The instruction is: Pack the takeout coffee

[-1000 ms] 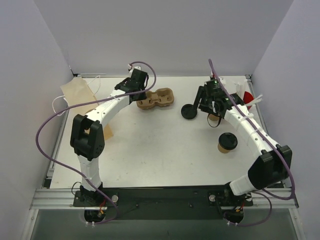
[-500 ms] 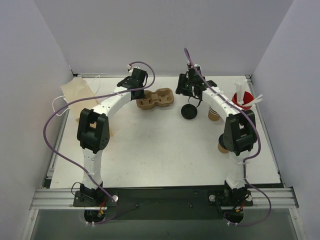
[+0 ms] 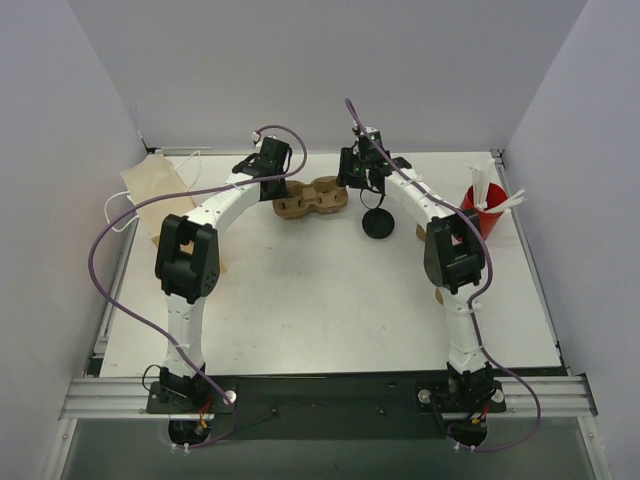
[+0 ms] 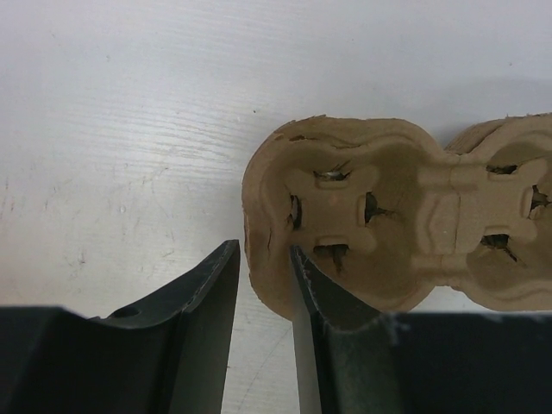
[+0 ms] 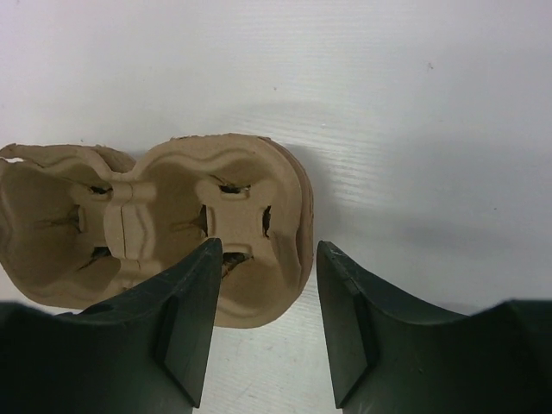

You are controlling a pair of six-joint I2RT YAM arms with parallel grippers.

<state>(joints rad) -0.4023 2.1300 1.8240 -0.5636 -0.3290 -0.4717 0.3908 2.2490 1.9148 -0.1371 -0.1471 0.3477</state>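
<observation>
A tan pulp cup carrier (image 3: 312,197) lies at the back middle of the table. My left gripper (image 3: 272,172) is at its left end. In the left wrist view the left gripper (image 4: 264,248) is open astride the rim of the carrier (image 4: 405,224), one finger outside and one inside. My right gripper (image 3: 358,175) hovers at the carrier's right end. In the right wrist view the right gripper (image 5: 269,245) stands open astride the rim of the carrier (image 5: 172,181), its outer finger clear of it. The takeout coffee (image 3: 440,296) is mostly hidden behind my right arm's elbow.
A loose black lid (image 3: 377,224) lies just right of the carrier. A red cup with white sticks (image 3: 485,208) stands at the right edge. A sliver of the pale cup stack (image 3: 422,233) shows beside my right arm. A paper bag (image 3: 150,185) lies at the far left.
My right arm has swung left from the cup stack to the carrier's right end, and its jaws have narrowed. The left gripper has stayed on the carrier.
</observation>
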